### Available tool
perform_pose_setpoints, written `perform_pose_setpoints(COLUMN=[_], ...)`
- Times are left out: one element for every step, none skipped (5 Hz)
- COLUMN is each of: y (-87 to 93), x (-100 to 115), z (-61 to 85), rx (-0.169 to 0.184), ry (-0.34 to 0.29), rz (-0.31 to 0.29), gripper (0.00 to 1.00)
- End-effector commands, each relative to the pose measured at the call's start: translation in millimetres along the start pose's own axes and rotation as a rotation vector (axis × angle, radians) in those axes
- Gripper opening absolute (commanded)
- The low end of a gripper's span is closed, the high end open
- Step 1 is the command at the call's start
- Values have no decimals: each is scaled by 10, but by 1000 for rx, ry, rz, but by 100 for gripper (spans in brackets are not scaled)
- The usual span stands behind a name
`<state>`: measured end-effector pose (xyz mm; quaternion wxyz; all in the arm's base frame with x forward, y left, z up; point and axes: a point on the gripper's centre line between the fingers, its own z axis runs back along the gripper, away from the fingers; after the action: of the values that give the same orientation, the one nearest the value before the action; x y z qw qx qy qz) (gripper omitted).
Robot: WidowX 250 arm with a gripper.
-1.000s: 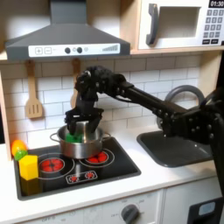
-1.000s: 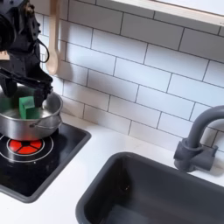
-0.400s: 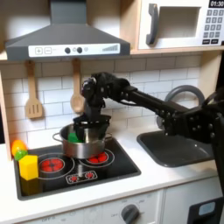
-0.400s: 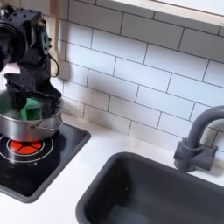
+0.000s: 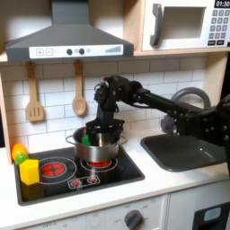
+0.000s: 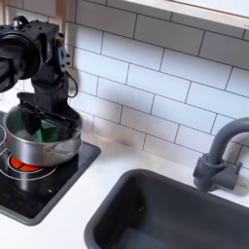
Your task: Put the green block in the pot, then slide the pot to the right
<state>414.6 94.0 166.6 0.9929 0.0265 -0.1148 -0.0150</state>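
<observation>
The silver pot (image 5: 101,155) (image 6: 51,154) stands on the black toy stove, over its right burner in the first exterior view. The green block (image 5: 85,140) (image 6: 30,131) lies inside it, towards the left in the first exterior view and near the middle in the second. My gripper (image 5: 101,135) (image 6: 47,121) reaches down into the pot from above. Its fingers look spread apart, with the fingertips below the rim and to the right of the block. The block is not between them.
A yellow block (image 5: 30,171) and a tiny green round piece (image 5: 20,159) sit at the stove's left edge. A wooden spatula (image 5: 34,101) and spoon (image 5: 79,95) hang on the tiled wall. The sink (image 5: 180,149) (image 6: 165,209) and faucet (image 6: 220,156) lie to the right.
The pot has slid to the right across the stove, with the green block inside and my gripper moving with it.
</observation>
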Motion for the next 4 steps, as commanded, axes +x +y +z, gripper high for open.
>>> perform_pose_setpoints(y=[-116,-191,-273,-305], x=[-65,-111,-123,-135], z=[41,64,84,96], rx=[-13,-23,-32,-34], ry=[2,2,2,4], rz=[-29,-45,-63,-75], gripper=[100,100,100,100])
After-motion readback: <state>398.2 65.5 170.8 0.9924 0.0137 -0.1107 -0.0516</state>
